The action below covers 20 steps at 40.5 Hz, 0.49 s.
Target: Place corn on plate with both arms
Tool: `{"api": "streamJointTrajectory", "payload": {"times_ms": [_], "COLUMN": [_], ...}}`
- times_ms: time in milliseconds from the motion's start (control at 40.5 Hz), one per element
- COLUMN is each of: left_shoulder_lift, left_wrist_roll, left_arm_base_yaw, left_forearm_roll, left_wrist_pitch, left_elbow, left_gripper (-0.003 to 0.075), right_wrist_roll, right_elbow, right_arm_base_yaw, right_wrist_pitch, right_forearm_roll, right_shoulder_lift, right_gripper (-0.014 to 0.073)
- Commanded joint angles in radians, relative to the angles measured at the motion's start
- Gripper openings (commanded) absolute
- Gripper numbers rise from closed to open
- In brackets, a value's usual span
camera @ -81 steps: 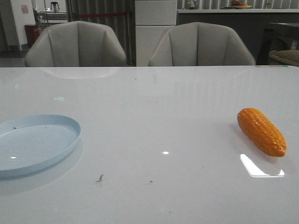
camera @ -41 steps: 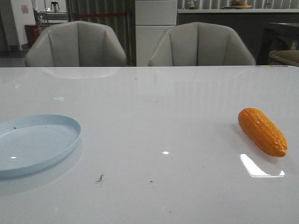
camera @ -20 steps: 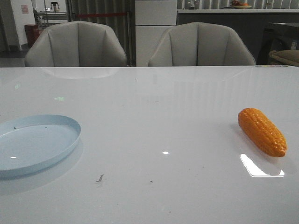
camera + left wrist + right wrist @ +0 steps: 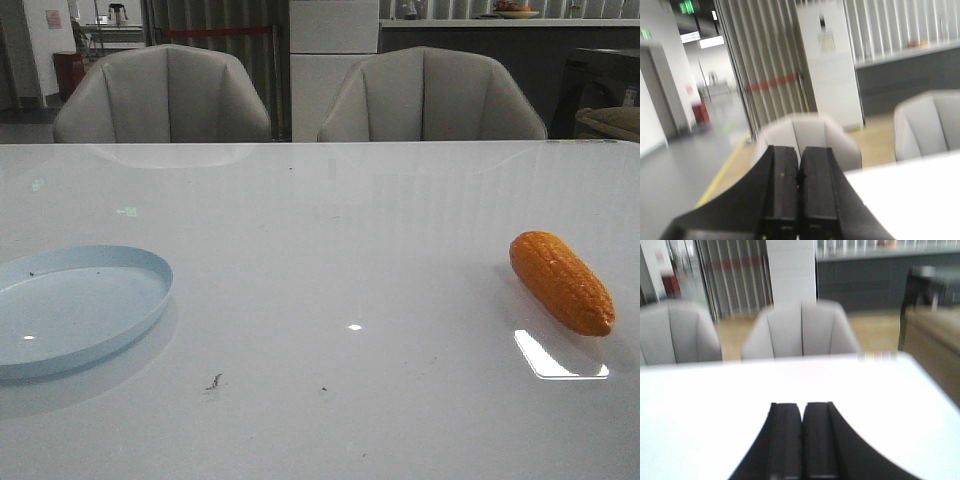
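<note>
You're looking at a task barely starting: the bumpy orange plastic corn cob is lying on the glossy white table at the far right, well apart from the shallow pale blue round plate sitting empty at the near left. Your left fingers and right fingers are both pressing closed, gripping nothing, touching nothing.

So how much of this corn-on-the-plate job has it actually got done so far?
Nothing looks done yet. The corn lies on the table's right side, far from the plate, which holds nothing. Nothing is in hand: the left gripper and right gripper are both shut on nothing. Picking up, carrying and placing all remain.
</note>
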Motion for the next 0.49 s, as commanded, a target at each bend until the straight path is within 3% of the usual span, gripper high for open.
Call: {"api": "streamJointTrajectory", "payload": {"times_ms": [0,99,222,321,444,469], "left_shoulder_lift": [0.083,0.162,0.227,0.234,0.242,0.243], "left_wrist_roll": [-0.007,-0.009,-0.009,-0.009,-0.009,-0.009], "left_arm_base_yaw": [-0.008,-0.008,-0.008,-0.008,-0.008,-0.008], "left_forearm_roll": [-0.005,-0.024,-0.156,-0.214,-0.214,-0.214], "left_wrist_pitch": [-0.037,0.044,0.204,0.25,0.259,0.27], "left_elbow": [-0.026,-0.026,-0.026,-0.026,-0.026,-0.026], "left_gripper": [0.009,0.009,0.0093,0.0144,0.0295,0.0329], "right_wrist_roll": [-0.008,-0.008,-0.008,-0.008,-0.008,-0.008], "right_elbow": [-0.034,-0.034,-0.034,-0.034,-0.034,-0.034], "right_arm_base_yaw": [-0.004,-0.004,-0.004,-0.004,-0.004,-0.004], "right_wrist_pitch": [-0.029,0.013,0.087,0.124,0.127,0.127], "right_forearm_roll": [0.001,0.002,0.002,0.001,0.0,0.0], "right_shoulder_lift": [0.076,0.139,0.183,0.191,0.191,0.191], "right_gripper": [0.0057,0.0057,0.0057,0.0076,0.0227,0.0292]}}
